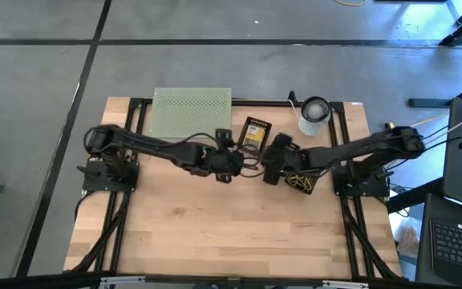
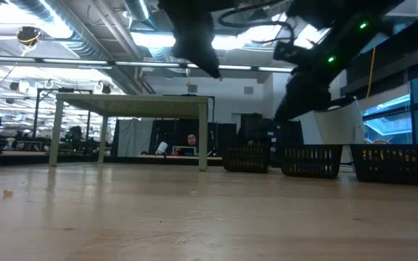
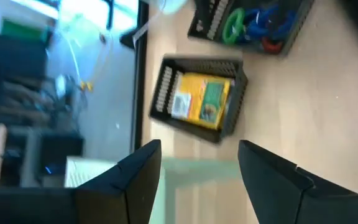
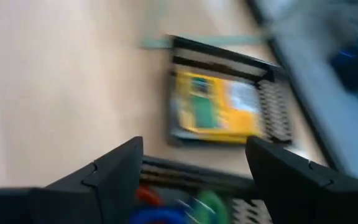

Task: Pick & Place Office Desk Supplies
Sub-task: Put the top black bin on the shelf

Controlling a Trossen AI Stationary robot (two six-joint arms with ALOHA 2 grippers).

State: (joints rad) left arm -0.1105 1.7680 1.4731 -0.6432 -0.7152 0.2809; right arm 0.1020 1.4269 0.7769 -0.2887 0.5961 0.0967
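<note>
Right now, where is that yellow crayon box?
In the high view the crayon box lies in a black basket at the table's far middle, just right of the green rack and left of the white cup.

Both arms reach inward over the table's middle, wrists raised clear of it. Left gripper [image 3: 197, 171] stands open, empty. Right gripper [image 4: 194, 168] likewise open, empty.
</note>
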